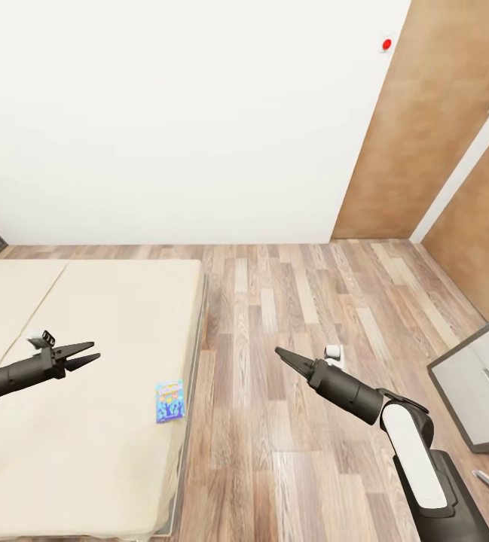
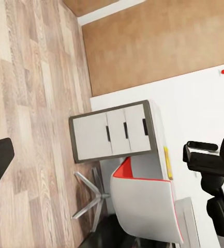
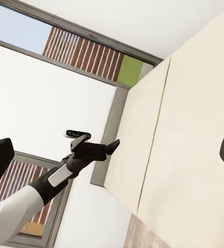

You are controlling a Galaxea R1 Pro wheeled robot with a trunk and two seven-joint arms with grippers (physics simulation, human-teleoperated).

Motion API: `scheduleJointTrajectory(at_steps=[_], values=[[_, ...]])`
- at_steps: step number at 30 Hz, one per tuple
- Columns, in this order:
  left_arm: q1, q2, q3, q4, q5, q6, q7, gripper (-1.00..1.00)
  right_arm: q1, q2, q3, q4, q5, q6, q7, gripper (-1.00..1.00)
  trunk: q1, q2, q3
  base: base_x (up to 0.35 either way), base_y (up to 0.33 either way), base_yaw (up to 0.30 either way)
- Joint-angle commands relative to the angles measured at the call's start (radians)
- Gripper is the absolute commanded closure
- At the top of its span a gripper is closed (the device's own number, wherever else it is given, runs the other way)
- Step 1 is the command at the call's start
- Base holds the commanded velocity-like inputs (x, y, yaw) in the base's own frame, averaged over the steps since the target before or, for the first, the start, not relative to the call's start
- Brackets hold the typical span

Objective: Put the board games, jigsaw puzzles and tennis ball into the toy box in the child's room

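A small blue board game [image 1: 170, 400] lies flat on the beige mattress of the bed [image 1: 86, 316], close to the bed's right edge. My left gripper [image 1: 96, 350] hovers above the mattress, left of the game, open and holding nothing. Over the wood floor to the right of the bed, my right gripper [image 1: 279, 351] points toward the bed; the right wrist view has its fingers wide apart, so it is open and empty. The table is partly in view, with a yellow item on it; the toy box and the tennis ball are out of view.
A grey cabinet [image 1: 476, 385] with white drawer fronts stands at the right; the same cabinet [image 2: 114, 137] appears beside a white chair [image 2: 145, 204] with a red rim. Brown wooden panels [image 1: 425, 128] line the right wall. Wood floor [image 1: 289, 301] lies between bed and cabinet.
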Motion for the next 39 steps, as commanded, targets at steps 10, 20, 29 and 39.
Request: scheduleJointTrajectory(at_steps=[10,20,29,39], values=[[-0.001,-0.003,0.0,0.0,-0.001,0.011,-0.004,-1.0,-0.001,0.0,-0.001,0.0,-0.001,0.006,0.002,-1.0,0.001,-0.002,0.014,0.0,0.0,0.0],[-0.001,-0.003,0.0,0.0,-0.001,0.011,-0.004,-1.0,-0.001,0.0,-0.001,0.0,-0.002,0.005,0.002,-1.0,0.001,-0.002,0.03,0.0,0.0,0.0],[-0.001,-0.004,0.0,0.0,-0.001,0.011,-0.004,-1.0,-0.001,-0.001,-0.001,0.0,-0.001,0.005,0.002,-1.0,0.001,-0.002,0.044,0.0,0.0,0.0],[-0.001,-0.004,0.0,0.0,-0.002,0.011,-0.004,-1.0,-0.001,0.001,-0.001,0.0,0.0,0.005,0.002,-1.0,0.001,-0.002,0.06,0.0,0.0,0.0]])
